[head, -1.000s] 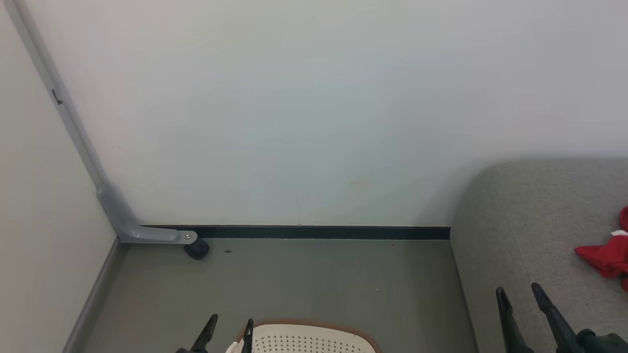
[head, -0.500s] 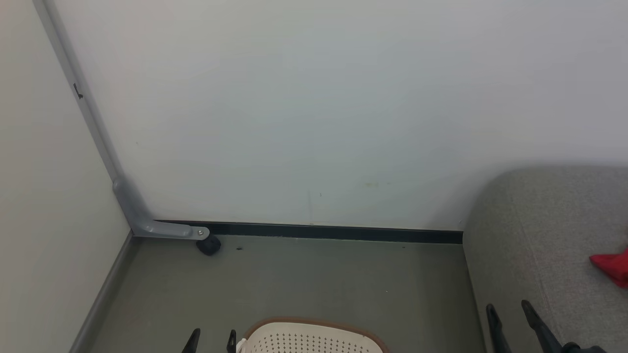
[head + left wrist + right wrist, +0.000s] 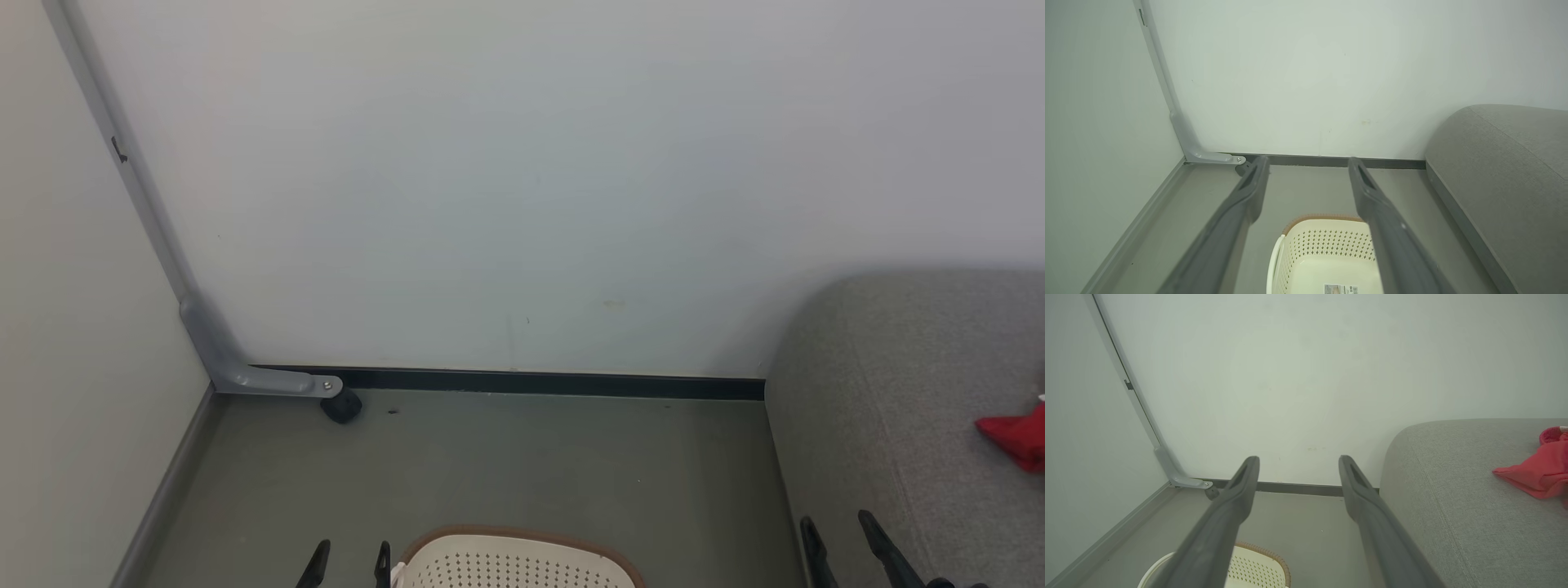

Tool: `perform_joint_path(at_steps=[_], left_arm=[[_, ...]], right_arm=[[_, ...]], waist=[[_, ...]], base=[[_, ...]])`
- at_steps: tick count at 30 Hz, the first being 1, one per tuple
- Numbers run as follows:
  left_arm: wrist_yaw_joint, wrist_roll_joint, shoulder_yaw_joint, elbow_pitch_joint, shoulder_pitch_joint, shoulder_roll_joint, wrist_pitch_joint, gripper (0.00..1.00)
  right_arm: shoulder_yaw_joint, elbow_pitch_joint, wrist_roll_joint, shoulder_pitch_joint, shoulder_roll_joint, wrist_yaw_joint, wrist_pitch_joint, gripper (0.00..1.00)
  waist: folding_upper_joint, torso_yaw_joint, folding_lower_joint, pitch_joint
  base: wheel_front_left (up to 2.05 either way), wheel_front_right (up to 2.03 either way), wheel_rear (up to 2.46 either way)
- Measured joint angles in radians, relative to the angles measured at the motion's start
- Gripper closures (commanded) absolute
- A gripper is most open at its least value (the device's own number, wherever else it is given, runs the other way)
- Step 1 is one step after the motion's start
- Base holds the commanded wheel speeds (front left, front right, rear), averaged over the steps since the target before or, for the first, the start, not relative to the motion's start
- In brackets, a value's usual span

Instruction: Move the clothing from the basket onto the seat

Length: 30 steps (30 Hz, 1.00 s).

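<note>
The cream basket with its brown rim stands on the floor at the bottom edge of the head view. The part of its inside that the left wrist view gives shows a pale bottom with a label. My left gripper is open just left of the basket, above it, with nothing between its fingers. Red clothing lies on the grey seat at the right. Over the seat's near left edge my right gripper stands open and empty. In the right wrist view the clothing rests right of that gripper.
A pale wall with a dark baseboard closes the back. A grey bracket leg with a black caster sits in the left corner. Grey floor lies between the basket, the wall and the seat.
Both grippers sit lower in the head view, still open. The view itself has shifted a little, so less of the red clothing shows at the right edge.
</note>
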State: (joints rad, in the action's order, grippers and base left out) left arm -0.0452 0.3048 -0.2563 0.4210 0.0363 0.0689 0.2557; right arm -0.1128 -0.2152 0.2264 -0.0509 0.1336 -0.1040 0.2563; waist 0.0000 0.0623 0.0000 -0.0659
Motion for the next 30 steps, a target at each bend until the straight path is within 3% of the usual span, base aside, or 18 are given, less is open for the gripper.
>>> perform_joint_path(at_steps=[10,17,30], left_arm=[[0.004,-0.012,0.018,-0.004,0.0,-0.005,0.0,0.0],[0.052,0.004,0.029,-0.011,0.0,-0.008,0.0,0.0],[0.09,0.02,0.054,-0.021,-0.005,-0.012,0.0,0.0]], right_arm=[[0.01,-0.008,-0.007,0.001,-0.002,0.0,0.0,0.0],[0.016,-0.009,-0.016,0.001,-0.002,0.0,0.0,0.0],[0.02,-0.009,-0.025,0.002,-0.004,-0.001,0.0,0.0]], waist=[[0.0,-0.008,0.0,0.003],[0.0,-0.01,0.0,0.006],[0.0,-0.011,0.0,0.009]], base=[[0.0,0.0,0.0],[0.0,0.0,0.0],[0.0,0.0,0.0]])
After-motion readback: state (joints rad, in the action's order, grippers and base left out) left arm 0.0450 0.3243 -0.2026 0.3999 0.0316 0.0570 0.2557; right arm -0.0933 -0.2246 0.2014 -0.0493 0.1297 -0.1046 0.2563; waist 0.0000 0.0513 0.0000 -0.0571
